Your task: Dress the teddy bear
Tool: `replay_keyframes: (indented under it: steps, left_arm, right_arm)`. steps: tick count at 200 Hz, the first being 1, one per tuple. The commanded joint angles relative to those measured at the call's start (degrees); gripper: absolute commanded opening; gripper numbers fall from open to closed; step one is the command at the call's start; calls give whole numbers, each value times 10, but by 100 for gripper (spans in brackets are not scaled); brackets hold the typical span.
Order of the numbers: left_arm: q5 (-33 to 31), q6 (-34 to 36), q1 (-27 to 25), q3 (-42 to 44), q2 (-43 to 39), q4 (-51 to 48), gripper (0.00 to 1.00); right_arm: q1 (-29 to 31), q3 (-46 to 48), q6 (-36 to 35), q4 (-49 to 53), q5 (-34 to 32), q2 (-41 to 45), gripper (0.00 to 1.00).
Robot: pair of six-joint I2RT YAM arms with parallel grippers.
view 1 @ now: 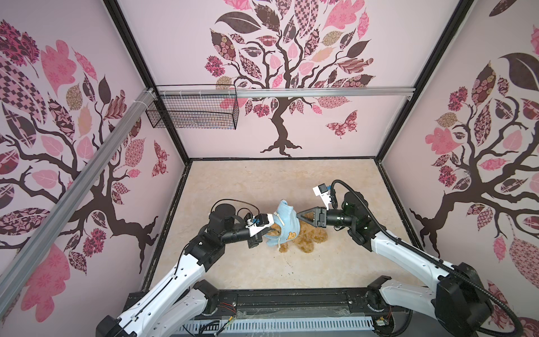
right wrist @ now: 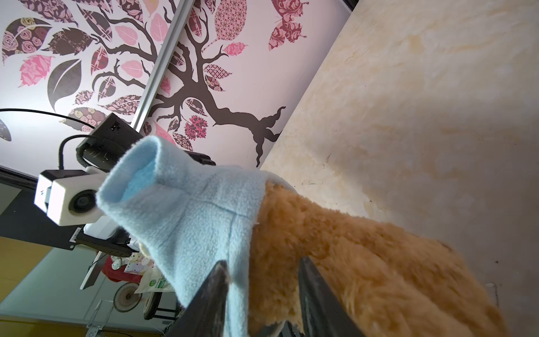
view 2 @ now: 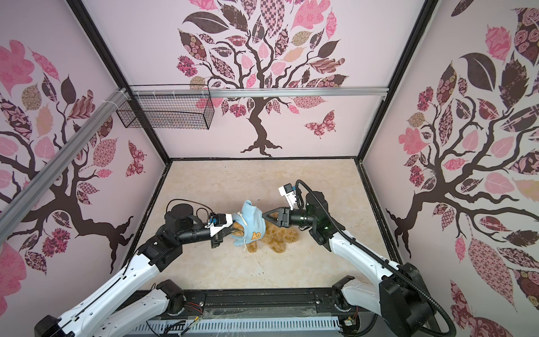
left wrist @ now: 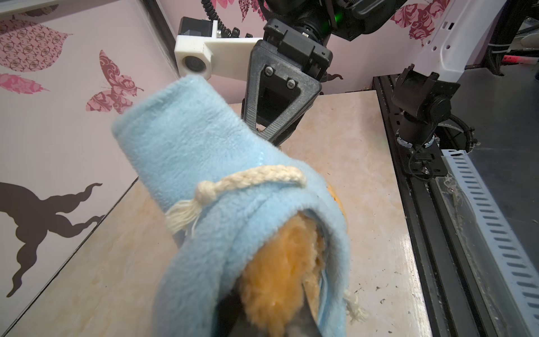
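Right gripper (right wrist: pixel 262 262) spread astride the shirt (view 1: pixel 284 218) hem; bear (view 1: pixel 306 237) is held up above the table (view 1: pixel 248 186) between both grippers.
Left gripper (view 1: pixel 267 232), pressed together, sits at the shirt's head end; what it pinches is hidden. Bear's long axis runs from there toward the right arm, legs bare; the hem probably must slide that way, and the right gripper is nearer it.

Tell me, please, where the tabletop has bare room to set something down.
Free: the far strip of tabletop between teddy bear and back wall; the near strip before the base rail. Crowded: the middle, where left gripper and right gripper flank the light blue shirt.
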State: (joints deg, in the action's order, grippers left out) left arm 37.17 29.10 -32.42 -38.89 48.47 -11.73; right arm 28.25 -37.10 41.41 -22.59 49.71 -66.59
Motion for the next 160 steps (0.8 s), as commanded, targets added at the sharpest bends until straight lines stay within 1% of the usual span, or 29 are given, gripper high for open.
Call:
replay_keyframes:
  steps: [1,18,24,36,43,66,76,92,116,130,150,160]
  left_arm:
    - [8,10,-3,0,4,9,0]
    - [9,10,-3,0,6,8,0]
    - [9,11,-3,1,6,8,0]
    - [8,14,-3,0,5,3,0]
    - [8,18,-3,0,5,-1,0]
    - [8,25,-4,1,-4,-14,0]
    - [12,25,-4,4,-12,-14,0]
    - [19,18,-4,6,-25,-11,0]
    - [32,-9,-3,23,-55,18,0]
    - [33,-22,-3,35,-74,41,0]
    - [34,-41,2,45,-93,71,0]
    - [43,-65,11,52,-101,96,0]
  right_arm:
    - [13,-25,12,-28,7,-18,40]
    - [22,-31,12,-32,3,-31,33]
    - [24,-34,14,-35,3,-36,29]
    - [25,-37,19,-42,-1,-41,17]
    - [26,-35,18,-42,-12,-40,12]
    - [6,-23,0,6,-73,-23,0]
    - [-20,-4,15,2,-85,-19,0]
    - [-67,49,63,-40,-102,-19,0]
    - [-132,138,165,-160,-107,-38,0]
    - [-141,159,190,-187,-117,-52,0]
    - [-141,171,196,-198,-133,-71,0]
    - [-141,178,190,-198,-142,-79,0]
